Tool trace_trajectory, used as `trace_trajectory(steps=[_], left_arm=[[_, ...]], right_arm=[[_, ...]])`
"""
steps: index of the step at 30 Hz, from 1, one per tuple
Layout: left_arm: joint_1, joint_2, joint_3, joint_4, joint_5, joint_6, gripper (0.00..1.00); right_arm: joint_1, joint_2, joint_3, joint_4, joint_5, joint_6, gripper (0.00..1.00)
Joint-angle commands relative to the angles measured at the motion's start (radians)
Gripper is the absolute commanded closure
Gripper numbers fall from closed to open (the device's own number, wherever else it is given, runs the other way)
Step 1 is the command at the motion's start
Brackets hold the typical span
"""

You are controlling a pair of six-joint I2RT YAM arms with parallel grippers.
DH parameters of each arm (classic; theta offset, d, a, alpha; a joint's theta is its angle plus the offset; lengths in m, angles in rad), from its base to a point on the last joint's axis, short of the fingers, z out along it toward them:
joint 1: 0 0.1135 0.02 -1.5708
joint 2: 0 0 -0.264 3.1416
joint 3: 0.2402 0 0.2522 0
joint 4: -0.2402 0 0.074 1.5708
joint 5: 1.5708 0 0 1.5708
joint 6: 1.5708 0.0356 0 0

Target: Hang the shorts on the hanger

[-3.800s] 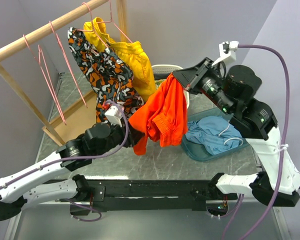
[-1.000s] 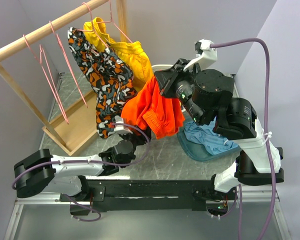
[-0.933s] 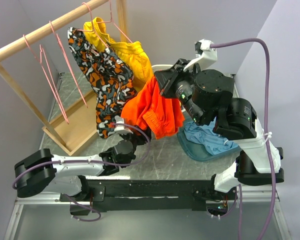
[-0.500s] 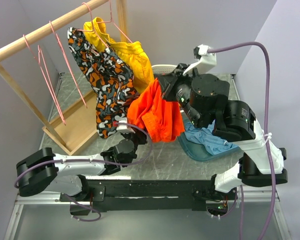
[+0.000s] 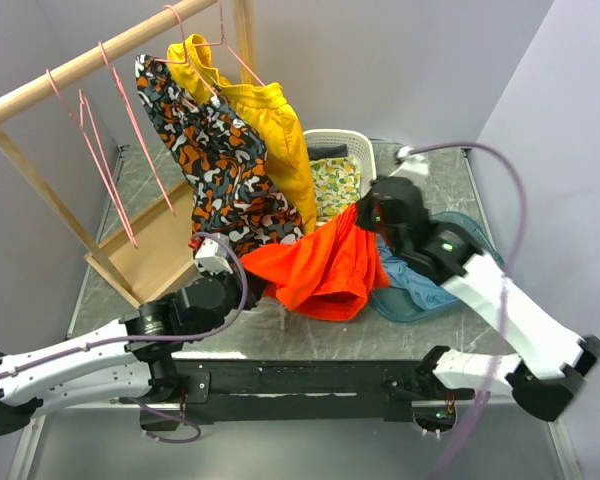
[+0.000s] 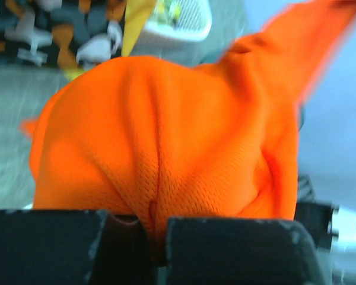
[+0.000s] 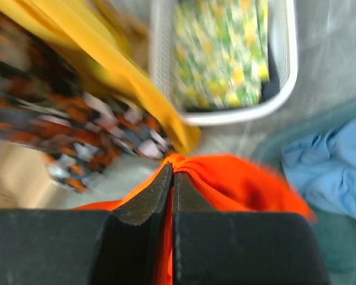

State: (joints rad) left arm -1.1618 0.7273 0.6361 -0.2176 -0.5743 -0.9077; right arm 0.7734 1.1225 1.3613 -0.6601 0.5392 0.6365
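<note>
The orange-red shorts (image 5: 315,268) hang stretched between my two grippers above the table. My left gripper (image 5: 242,272) is shut on their left end; in the left wrist view the fabric (image 6: 166,142) is pinched between the jaws (image 6: 149,237). My right gripper (image 5: 365,215) is shut on their right end; in the right wrist view the cloth (image 7: 237,187) is clamped at the fingertips (image 7: 172,172). Empty pink wire hangers (image 5: 120,130) hang on the wooden rail (image 5: 90,60) at upper left, apart from the shorts. The white cord does not show.
Camouflage shorts (image 5: 215,150) and yellow shorts (image 5: 265,125) hang from the rail next to the orange shorts. A white basket (image 5: 337,170) with patterned cloth stands behind. A blue garment (image 5: 420,285) lies on a teal tray at right. The rack's wooden base (image 5: 150,255) lies at left.
My right arm has swung down and outward, lowering its end of the shorts. My left arm moved slightly down with its end. The shorts are now spread wider and lower.
</note>
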Motion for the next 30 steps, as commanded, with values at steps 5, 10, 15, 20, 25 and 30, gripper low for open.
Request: trace_trajectory(steps=[5, 10, 15, 20, 25, 30], left_arm=[[0.02, 0.073, 0.116, -0.394, 0.165, -0.151, 0.99], [0.111, 0.118, 0.073, -0.349, 0.253, -0.149, 0.99], [0.293, 0.119, 0.017, -0.27, 0.39, -0.117, 0.99], [0.396, 0.161, -0.01, -0.207, 0.525, -0.094, 0.99], [0.425, 0.182, -0.026, -0.177, 0.56, -0.097, 0.99], [0.435, 0.173, -0.03, -0.178, 0.557, -0.1, 0.99]], right_arm=[[-0.026, 0.152, -0.148, 0.135, -0.188, -0.009, 0.51], [0.004, -0.009, -0.278, 0.122, -0.107, -0.043, 0.27], [0.174, -0.147, -0.422, 0.059, -0.016, -0.015, 0.28], [0.314, -0.22, -0.565, 0.052, 0.028, 0.063, 0.35], [0.389, -0.214, -0.677, 0.093, 0.034, 0.126, 0.39], [0.444, -0.135, -0.696, 0.117, 0.08, 0.172, 0.38]])
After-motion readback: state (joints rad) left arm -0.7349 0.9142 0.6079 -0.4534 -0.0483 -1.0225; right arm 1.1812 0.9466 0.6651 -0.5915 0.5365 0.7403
